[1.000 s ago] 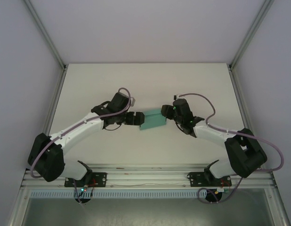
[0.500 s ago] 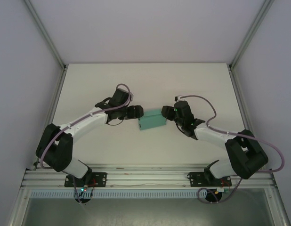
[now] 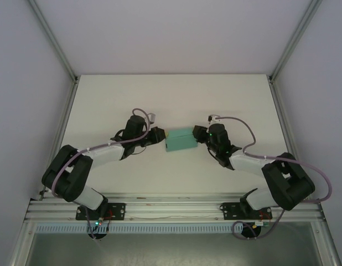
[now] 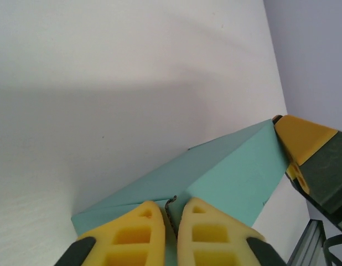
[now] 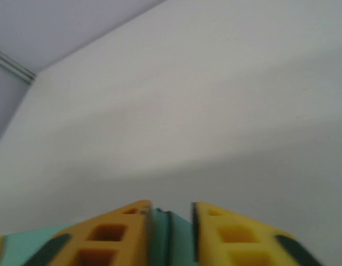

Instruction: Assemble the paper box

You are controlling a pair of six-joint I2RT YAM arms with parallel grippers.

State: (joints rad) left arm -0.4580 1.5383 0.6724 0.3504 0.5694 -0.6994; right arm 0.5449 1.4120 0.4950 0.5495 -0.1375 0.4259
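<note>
The left arm has lowered since a second ago: left gripper (image 4: pixel 174 209) now pinches one end and right gripper (image 5: pixel 170 213) sits narrow on the other end of the teal-green thin-card paper box (image 3: pixel 180 140), smooth, matte, shallow and rectangular, lying mid-way on the white counter (image 3: pixel 160 94), long axis running left-right between them.

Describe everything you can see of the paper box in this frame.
The box is teal-green thin card, matte, folded into a small shallow rectangular shape with sharp creased edges; the left wrist view shows two flat faces meeting along a ridge. It lies roughly level, long side across, near the middle of the table. The left gripper pinches its left end and the right gripper its right end. Whether it rests on the table or is held just above is unclear.
</note>
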